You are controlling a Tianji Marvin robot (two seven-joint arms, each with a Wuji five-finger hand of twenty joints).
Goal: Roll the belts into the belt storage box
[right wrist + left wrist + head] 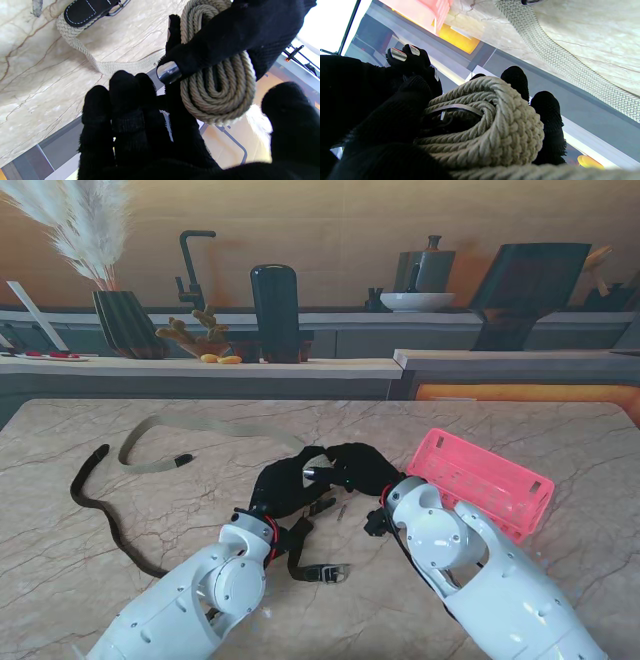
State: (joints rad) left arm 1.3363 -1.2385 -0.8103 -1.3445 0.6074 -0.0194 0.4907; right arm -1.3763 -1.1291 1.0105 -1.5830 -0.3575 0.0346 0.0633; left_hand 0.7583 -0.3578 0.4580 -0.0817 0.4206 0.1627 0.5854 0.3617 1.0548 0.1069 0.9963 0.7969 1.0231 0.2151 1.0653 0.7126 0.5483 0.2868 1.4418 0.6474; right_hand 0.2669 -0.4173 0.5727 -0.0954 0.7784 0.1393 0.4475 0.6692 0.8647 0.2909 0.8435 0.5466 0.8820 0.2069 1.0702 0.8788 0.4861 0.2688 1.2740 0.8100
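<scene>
Held beige belt coil (pixel 495 125) in left hand (pixel 283 485) over worktop (pixel 500 430) middle; right hand (pixel 355 465) loosely spread, gripping nothing. Could unroll if grip slackened before pink box (pixel 480 480).

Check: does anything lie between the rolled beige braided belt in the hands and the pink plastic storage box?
Yes, the right hand does. The rolled beige braided belt is held by the left hand, next to the right hand; the pink plastic storage box lies right of them.
</scene>
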